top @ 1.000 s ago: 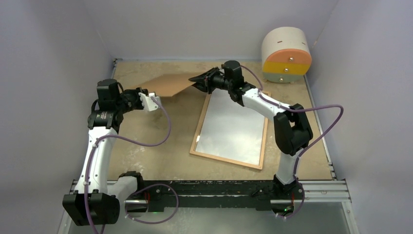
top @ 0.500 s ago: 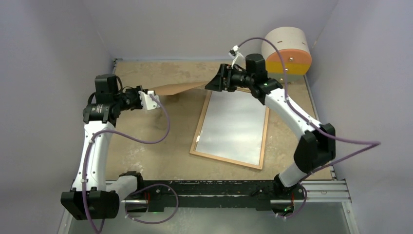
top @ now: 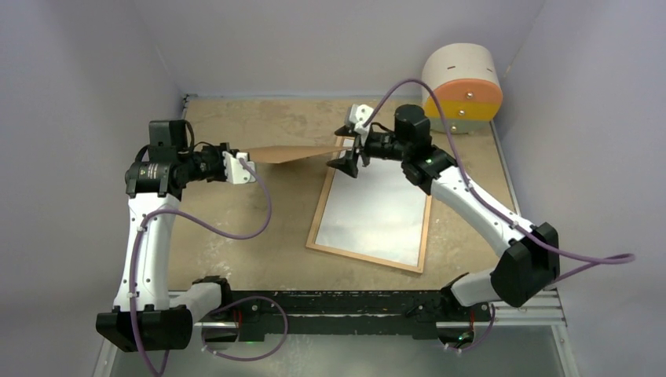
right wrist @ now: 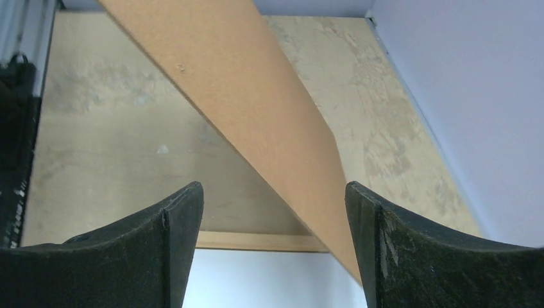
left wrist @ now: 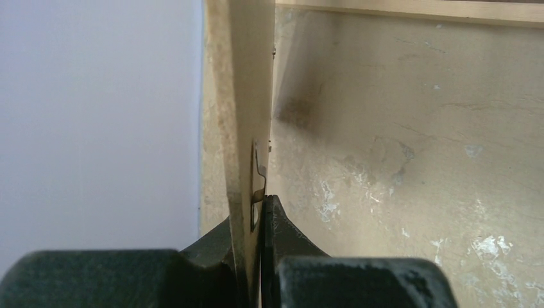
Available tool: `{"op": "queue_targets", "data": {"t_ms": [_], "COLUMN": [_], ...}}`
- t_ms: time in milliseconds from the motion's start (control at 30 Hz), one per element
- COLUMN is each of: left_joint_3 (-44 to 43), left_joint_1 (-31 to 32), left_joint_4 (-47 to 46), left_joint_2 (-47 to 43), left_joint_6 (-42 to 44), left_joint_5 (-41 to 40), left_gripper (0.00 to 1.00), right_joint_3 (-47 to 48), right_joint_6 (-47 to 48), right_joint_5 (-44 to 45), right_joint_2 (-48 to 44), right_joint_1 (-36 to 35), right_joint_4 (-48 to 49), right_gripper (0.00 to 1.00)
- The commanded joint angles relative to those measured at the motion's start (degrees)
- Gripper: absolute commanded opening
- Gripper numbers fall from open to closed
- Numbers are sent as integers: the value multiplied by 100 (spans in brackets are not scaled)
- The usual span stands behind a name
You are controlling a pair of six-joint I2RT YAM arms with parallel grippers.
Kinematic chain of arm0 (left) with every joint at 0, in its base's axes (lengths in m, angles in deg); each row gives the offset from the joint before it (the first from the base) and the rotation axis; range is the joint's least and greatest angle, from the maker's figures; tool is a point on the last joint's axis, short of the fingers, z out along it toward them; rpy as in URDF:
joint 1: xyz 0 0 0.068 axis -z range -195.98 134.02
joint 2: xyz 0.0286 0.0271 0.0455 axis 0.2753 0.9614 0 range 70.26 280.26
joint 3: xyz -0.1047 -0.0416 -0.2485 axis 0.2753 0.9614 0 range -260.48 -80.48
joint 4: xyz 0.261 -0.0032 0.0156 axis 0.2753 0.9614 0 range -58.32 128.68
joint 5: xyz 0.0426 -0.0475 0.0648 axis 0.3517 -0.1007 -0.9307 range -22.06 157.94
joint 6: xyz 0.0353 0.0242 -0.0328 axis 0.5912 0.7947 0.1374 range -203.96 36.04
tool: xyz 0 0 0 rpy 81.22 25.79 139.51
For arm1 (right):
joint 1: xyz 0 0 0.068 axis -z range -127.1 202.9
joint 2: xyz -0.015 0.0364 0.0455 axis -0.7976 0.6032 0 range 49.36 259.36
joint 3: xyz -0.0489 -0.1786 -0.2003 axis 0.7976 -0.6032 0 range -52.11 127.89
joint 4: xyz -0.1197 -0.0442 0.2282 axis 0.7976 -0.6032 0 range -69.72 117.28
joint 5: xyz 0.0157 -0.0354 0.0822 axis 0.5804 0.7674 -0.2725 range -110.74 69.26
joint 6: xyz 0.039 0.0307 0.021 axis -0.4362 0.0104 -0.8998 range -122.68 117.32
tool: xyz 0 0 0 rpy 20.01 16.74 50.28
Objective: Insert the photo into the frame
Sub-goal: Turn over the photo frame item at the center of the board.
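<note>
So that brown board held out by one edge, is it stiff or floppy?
Probably stiff: the board juts out straight with no visible sag, gripped only at one edge by the left pincer. Likely light, since that small grip carries it while the right pincer stands open.

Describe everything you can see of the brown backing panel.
The backing panel is a thin, flat brown fibreboard sheet with a small metal tab near one end. It hangs tilted above the table. The left claw is shut on that end; the open right claw straddles the other.
</note>
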Motion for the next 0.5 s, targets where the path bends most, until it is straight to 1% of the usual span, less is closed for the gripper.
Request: {"op": "queue_targets", "data": {"t_ms": [0, 133, 267, 333, 400, 467], "left_joint_3": [-275, -281, -304, -353, -386, -376], "left_joint_1": [-11, -11, -11, -11, -11, -11], "left_joint_4": [-191, -141, -86, -44, -39, -73], "left_joint_2": [-128, -136, -135, -93, -76, -83], "left_joint_6": [283, 289, 311, 318, 318, 317], "left_joint_5": [493, 490, 463, 440, 422, 419], "left_gripper": [0, 0, 0, 0, 0, 0], "right_joint_3": [306, 461, 673, 813, 991, 1105], "right_joint_6": [1397, 1638, 1804, 1903, 2200, 2297], "right_joint_5": [46, 75, 207, 290, 282, 297], "right_joint_2": [122, 218, 391, 549, 730, 901], "right_joint_1": [-440, -697, -790, -854, -884, -895], "right_joint_4": [-132, -200, -244, -321, -569, -731], "right_gripper": [83, 82, 76, 69, 59, 49]}}
